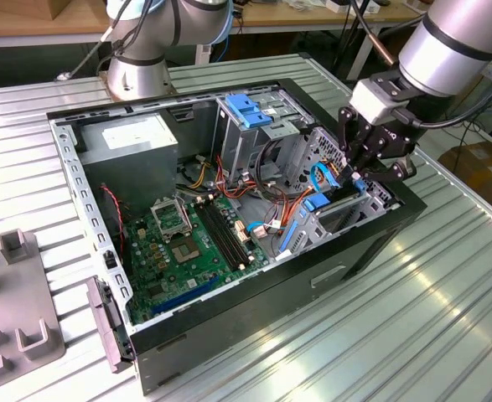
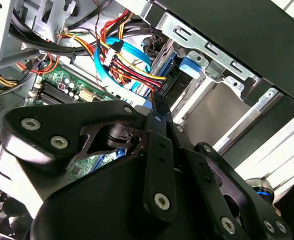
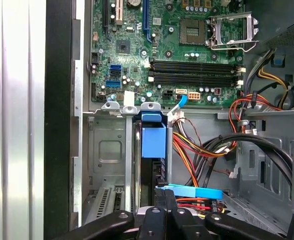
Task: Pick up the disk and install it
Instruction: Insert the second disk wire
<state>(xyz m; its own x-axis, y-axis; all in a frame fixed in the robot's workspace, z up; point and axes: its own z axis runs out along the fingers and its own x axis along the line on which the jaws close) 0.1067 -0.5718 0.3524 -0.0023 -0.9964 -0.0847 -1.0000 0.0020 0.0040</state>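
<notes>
One open computer case (image 1: 254, 293) is counted on the table, holding one green motherboard (image 1: 183, 243) and one grey power supply (image 1: 137, 142). One blue-railed disk (image 3: 153, 140) is seen standing in its bay. One blue latch (image 1: 247, 109) is counted atop the drive cage. One gripper (image 1: 365, 172) and two robot arms are seen.
</notes>
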